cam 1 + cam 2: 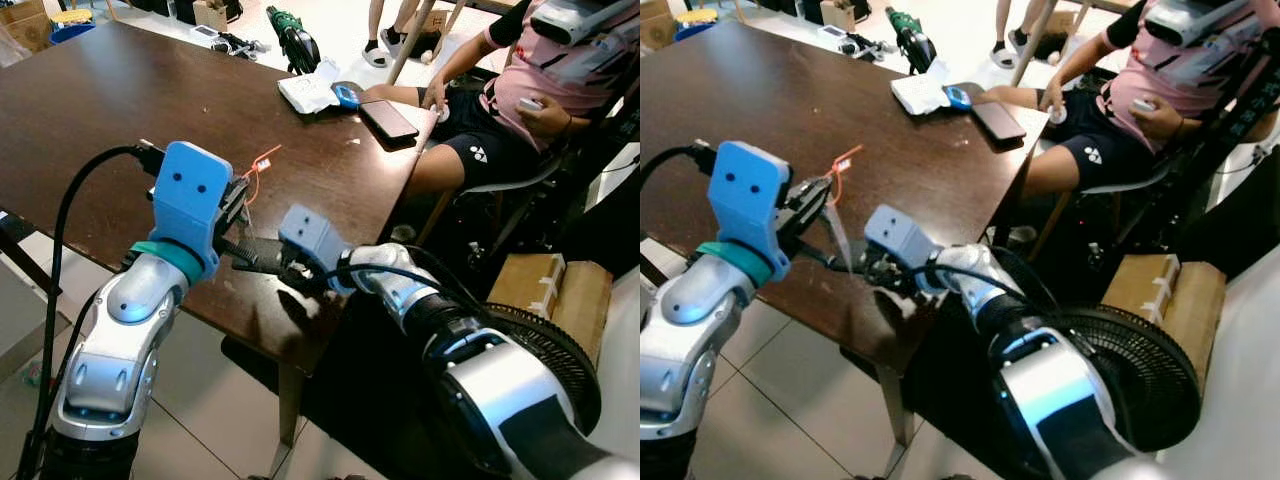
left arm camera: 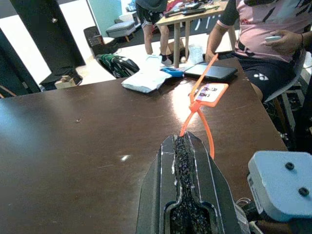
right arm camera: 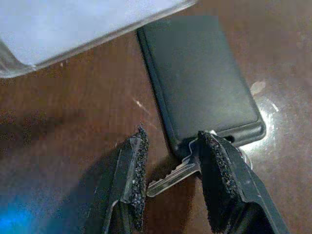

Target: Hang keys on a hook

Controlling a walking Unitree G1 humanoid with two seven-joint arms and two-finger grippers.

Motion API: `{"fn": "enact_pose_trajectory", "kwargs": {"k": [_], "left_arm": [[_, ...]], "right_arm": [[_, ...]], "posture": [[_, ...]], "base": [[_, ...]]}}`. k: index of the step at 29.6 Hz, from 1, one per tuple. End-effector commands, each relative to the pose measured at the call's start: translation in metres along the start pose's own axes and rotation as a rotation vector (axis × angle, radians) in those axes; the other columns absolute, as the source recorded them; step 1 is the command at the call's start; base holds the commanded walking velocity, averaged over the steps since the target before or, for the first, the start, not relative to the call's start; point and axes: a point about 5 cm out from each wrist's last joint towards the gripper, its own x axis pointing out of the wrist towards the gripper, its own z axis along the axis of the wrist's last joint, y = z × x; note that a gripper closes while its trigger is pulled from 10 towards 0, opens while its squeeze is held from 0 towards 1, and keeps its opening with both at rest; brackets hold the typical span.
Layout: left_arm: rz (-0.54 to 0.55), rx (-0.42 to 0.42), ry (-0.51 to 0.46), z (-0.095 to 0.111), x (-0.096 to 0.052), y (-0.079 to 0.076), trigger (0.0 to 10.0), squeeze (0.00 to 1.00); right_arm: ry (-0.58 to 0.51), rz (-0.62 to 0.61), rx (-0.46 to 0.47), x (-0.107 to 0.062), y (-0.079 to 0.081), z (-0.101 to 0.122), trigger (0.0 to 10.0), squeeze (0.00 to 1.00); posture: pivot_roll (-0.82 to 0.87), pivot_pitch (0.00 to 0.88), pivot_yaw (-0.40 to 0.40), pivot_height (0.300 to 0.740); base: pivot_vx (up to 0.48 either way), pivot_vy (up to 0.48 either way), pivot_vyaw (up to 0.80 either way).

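1. Keys [image 3: 171, 176] lying on the brown table [image 1: 100, 130] at centre frame, between the parted fingers of the right gripper [image 3: 170, 190], beside a black fob [image 3: 202, 83].
2. Left gripper [image 2: 187, 161] pinched shut on the orange tag [image 2: 208, 93].
3. Step in hand, judging by this: a two-handed pickup, hanging not yet begun.
4. Next: probably closing on the key, lifting, finding a hook.
5. Containers: a cardboard box [image 1: 548, 285] at lower right, contents hidden.

One key [image 3: 171, 176], one orange tag [image 2: 210, 93].
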Motion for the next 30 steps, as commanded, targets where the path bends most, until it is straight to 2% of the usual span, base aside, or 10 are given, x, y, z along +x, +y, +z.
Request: {"fn": "enact_pose_trajectory", "kwargs": {"k": [1, 4, 6, 10, 12, 15, 25, 27, 28, 30], "left_arm": [[-0.002, -0.006, 0.007, -0.001, -0.002, 0.000, 10.0, 0.00], [0.000, -0.006, 0.007, -0.001, -0.002, 0.000, 10.0, 0.00], [0.002, -0.005, 0.006, 0.000, -0.002, 0.000, 10.0, 0.00], [0.004, -0.004, 0.006, 0.000, -0.002, 0.001, 10.0, 0.00], [0.004, -0.004, 0.006, 0.000, -0.002, 0.001, 10.0, 0.00], [0.000, -0.004, 0.006, -0.001, -0.001, 0.001, 10.0, 0.00], [-0.001, -0.004, 0.005, 0.000, 0.000, 0.001, 10.0, 0.00], [0.000, -0.004, 0.006, 0.000, -0.001, 0.001, 10.0, 0.00], [0.000, -0.004, 0.006, 0.000, -0.001, 0.001, 10.0, 0.00], [0.001, -0.004, 0.007, 0.000, -0.001, 0.001, 10.0, 0.00]], "right_arm": [[0.054, -0.006, 0.017, 0.001, 0.002, -0.010, 10.0, 0.00], [0.066, -0.009, 0.020, 0.000, 0.002, -0.012, 10.0, 0.00], [0.057, 0.004, -0.021, 0.000, 0.002, -0.011, 10.0, 0.00], [0.037, -0.047, -0.038, -0.001, -0.002, -0.008, 10.0, 0.00], [0.028, -0.101, -0.014, -0.003, -0.007, -0.007, 10.0, 0.00], [0.010, -0.277, 0.118, -0.011, -0.025, -0.008, 10.0, 0.00], [-0.008, -0.336, 0.156, -0.012, -0.029, -0.005, 10.0, 0.00], [-0.106, -0.430, 0.301, -0.018, -0.039, 0.002, 10.0, 0.00], [-0.106, -0.430, 0.301, -0.018, -0.039, 0.002, 10.0, 0.00], [-0.150, -0.464, 0.364, -0.020, -0.043, 0.005, 10.0, 0.00]], "posture": [[0.11, 0.052, 0.024, 0.740], [0.11, 0.052, 0.024, 0.740], [0.11, 0.053, 0.021, 0.740], [0.11, 0.054, 0.021, 0.740], [0.11, 0.054, 0.023, 0.740], [0.10, 0.051, 0.032, 0.740], [0.11, 0.052, 0.030, 0.740], [0.11, 0.053, 0.030, 0.740], [0.11, 0.053, 0.030, 0.740], [0.11, 0.053, 0.030, 0.740]], "base": [[0.000, 0.000, 0.00], [0.000, 0.000, 0.00], [0.000, 0.000, 0.00], [0.000, 0.000, 0.00], [0.000, 0.000, 0.00], [0.000, 0.000, 0.00], [0.000, 0.000, 0.00], [0.000, 0.000, 0.00], [0.000, 0.000, 0.00], [0.000, 0.000, 0.00]]}}
